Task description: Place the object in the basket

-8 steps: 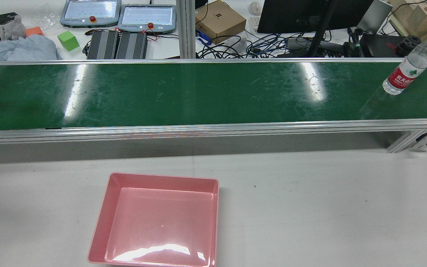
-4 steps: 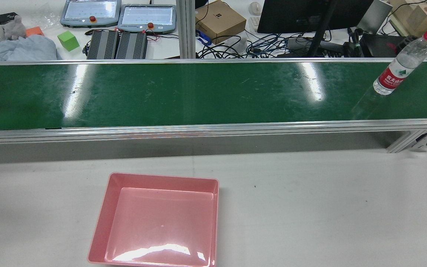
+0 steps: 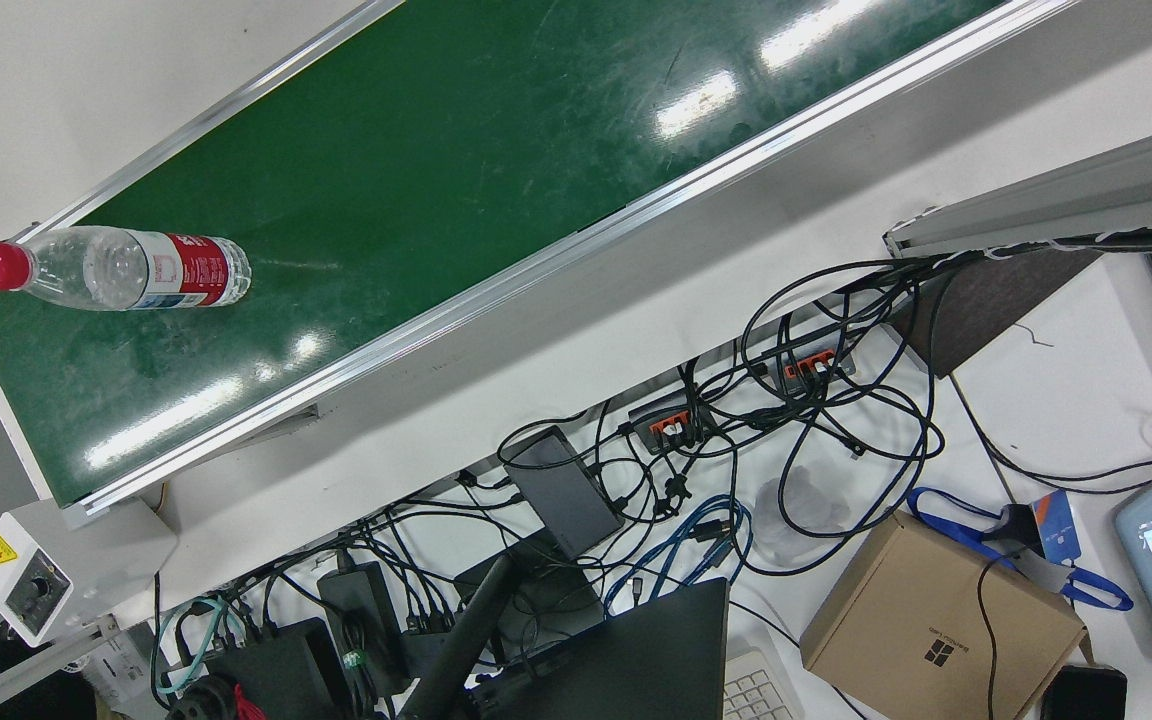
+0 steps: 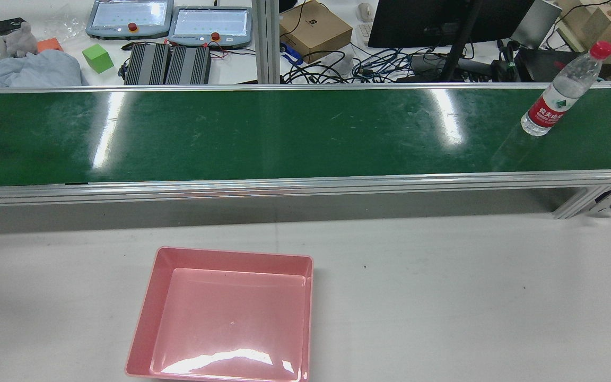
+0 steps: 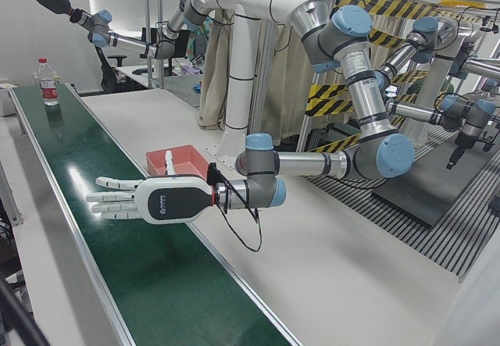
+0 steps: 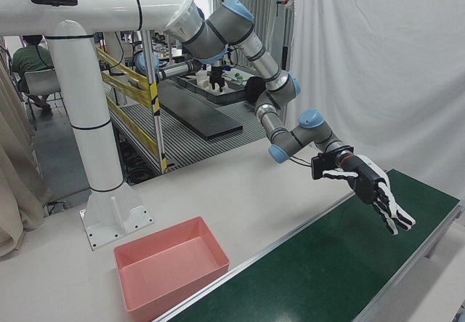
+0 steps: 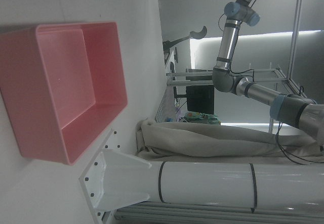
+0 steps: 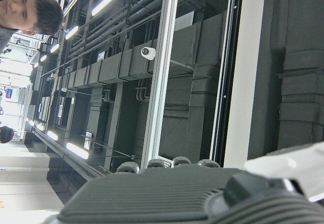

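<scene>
Water bottle (image 4: 559,93) upright on green conveyor belt (image 4: 284,132), pink basket (image 4: 149,313) empty

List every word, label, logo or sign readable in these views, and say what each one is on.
Water bottle red label: print too blurred to read.
Cardboard box: a four-square logo; the small word beneath it is illegible.
Control box: yellow triangle warning sign, no readable text.
Pendant screens: too small to read.

Two tablet pendants (image 4: 170,20) at eleven o'clock beyond the green conveyor (image 4: 284,132), green cube (image 4: 97,57) beside them, cardboard box (image 4: 313,29) at twelve, tangled cables (image 3: 736,450)
</scene>
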Available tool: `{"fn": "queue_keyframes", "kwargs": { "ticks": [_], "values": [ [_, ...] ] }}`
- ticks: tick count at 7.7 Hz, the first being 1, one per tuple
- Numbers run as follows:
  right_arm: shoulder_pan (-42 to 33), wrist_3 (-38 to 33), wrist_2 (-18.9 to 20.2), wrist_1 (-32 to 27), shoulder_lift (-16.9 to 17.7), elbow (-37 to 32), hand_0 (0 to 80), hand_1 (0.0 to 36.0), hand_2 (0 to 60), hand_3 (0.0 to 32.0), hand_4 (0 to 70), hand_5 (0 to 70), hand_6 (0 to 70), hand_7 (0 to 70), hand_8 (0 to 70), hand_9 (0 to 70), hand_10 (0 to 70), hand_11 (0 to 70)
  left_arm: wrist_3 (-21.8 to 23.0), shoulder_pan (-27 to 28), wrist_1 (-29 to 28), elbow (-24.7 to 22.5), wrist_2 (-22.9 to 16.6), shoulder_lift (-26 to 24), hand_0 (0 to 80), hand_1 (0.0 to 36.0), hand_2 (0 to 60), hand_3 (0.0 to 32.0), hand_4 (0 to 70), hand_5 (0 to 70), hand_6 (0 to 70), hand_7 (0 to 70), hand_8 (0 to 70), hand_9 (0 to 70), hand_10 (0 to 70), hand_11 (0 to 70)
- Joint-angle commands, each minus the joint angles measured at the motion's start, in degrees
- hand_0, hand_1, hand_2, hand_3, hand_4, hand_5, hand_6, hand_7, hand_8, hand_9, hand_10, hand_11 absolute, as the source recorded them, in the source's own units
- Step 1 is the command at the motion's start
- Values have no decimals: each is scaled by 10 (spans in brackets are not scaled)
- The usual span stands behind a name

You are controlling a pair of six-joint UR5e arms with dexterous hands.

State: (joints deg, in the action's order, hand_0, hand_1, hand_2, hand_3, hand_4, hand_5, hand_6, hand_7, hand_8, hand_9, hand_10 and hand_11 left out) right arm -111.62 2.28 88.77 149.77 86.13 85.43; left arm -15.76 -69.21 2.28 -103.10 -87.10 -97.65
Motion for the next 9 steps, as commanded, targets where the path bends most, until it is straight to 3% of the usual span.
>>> {"fn": "queue_keyframes", "kwargs": {
  "ticks": [1,9],
  "values": [
    [0,0,0,0,0,-1,0,0,0,0,0,0,0,0,0,0,0,0,-1,1,0,1,0,1,492,86,0,0,141,154,31,20,30,19,62,101],
    [0,0,0,0,0,-1,0,0,0,0,0,0,0,0,0,0,0,0,2,1,2,-9,-1,0,494,80,0,0,123,150,21,16,19,13,56,92]
  ]
}}
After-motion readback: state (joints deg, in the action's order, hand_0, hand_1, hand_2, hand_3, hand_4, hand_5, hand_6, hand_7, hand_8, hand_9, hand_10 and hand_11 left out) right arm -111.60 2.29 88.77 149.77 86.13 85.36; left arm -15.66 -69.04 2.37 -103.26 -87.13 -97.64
